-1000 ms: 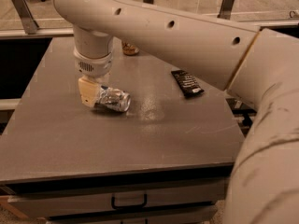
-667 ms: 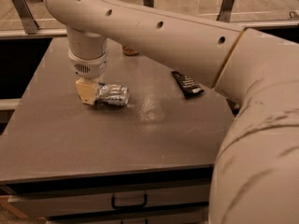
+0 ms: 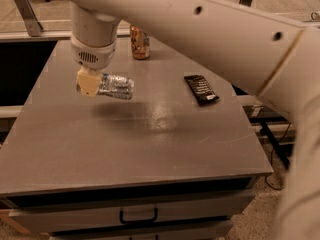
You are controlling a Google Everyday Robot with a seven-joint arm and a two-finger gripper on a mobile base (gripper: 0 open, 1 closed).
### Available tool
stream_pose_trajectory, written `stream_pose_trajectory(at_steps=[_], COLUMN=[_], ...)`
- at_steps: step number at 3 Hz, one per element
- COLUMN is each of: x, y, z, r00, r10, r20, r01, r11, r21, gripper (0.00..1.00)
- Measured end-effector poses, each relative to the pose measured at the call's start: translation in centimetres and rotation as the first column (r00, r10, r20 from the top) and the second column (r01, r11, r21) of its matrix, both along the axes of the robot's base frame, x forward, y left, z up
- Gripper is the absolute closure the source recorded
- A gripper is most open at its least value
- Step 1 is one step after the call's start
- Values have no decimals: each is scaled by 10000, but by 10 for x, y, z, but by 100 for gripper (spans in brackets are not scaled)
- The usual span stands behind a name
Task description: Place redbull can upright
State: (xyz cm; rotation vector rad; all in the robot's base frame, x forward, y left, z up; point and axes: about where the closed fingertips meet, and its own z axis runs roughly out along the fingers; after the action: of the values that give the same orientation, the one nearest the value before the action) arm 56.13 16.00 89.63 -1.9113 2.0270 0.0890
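Note:
The redbull can is a crinkled shiny silver can. It lies on its side in the air above the grey table, with its shadow on the tabletop below it. My gripper is at the left half of the table, hanging from the white arm. It is shut on the can's left end, and a cream fingertip covers that end. The can points to the right from the gripper.
An orange-tan can stands upright at the table's far edge. A flat black packet lies on the right side of the table. Drawers with a black handle sit below the front edge. The table's left edge drops to a dark gap.
The can lay on the tabletop in the gripper before. Now the gripper has lifted it off the surface, still on its side. The view has not shifted.

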Motion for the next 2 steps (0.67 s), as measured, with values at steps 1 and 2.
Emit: stream_pose_trajectory(at_steps=[1, 2], x=[-13, -18], y=[-5, 7], z=[30, 35], r00=[9943, 9823], r10=[731, 1390], r20=[778, 1252], r01=[-864, -1823], r11=[9790, 8622], r21=[1849, 4727], gripper=[100, 100])
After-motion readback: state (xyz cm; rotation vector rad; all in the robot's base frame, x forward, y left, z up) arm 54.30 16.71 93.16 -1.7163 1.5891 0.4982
